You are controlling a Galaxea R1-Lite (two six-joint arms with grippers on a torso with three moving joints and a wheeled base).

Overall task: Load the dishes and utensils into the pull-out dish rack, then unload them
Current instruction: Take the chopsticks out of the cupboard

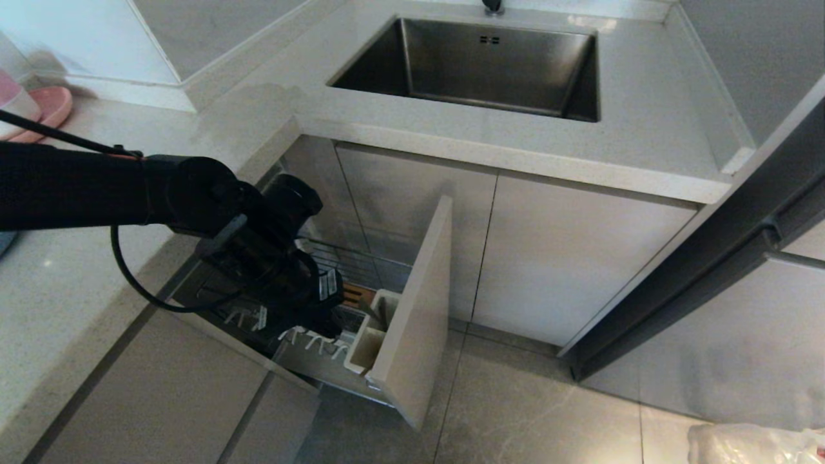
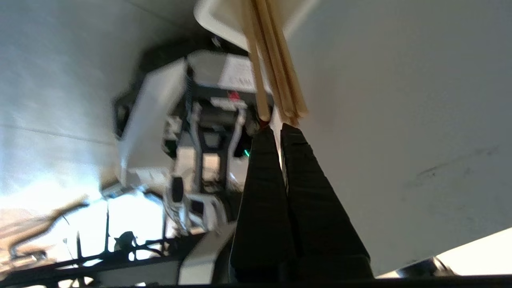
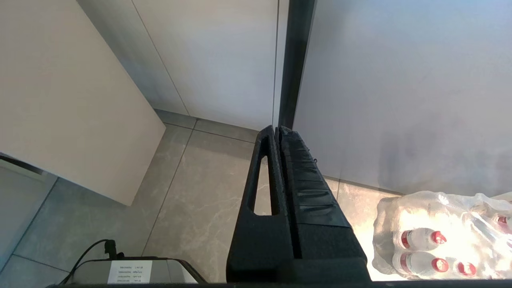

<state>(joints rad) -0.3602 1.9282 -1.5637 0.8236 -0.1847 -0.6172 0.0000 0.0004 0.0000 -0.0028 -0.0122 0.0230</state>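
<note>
The pull-out dish rack (image 1: 351, 261) stands open under the counter, behind its beige front panel (image 1: 419, 303). My left gripper (image 1: 336, 314) reaches down into it next to the white utensil cup (image 1: 368, 341). In the left wrist view the left gripper (image 2: 277, 127) is shut just short of the near ends of the light-brown chopsticks (image 2: 276, 60). Their far ends run into the cup (image 2: 216, 20). A sliver of pale blue (image 1: 3, 243) shows at the counter's left edge. The metal utensil is not visible. My right gripper (image 3: 278, 129) hangs shut and empty over the floor, outside the head view.
The steel sink (image 1: 580, 71) sits in the counter behind the rack. A pink plate (image 1: 55, 106) and a pink-and-white bowl (image 1: 13, 103) are at the far left. A wrapped pack of water bottles (image 3: 440, 236) lies on the floor to the right.
</note>
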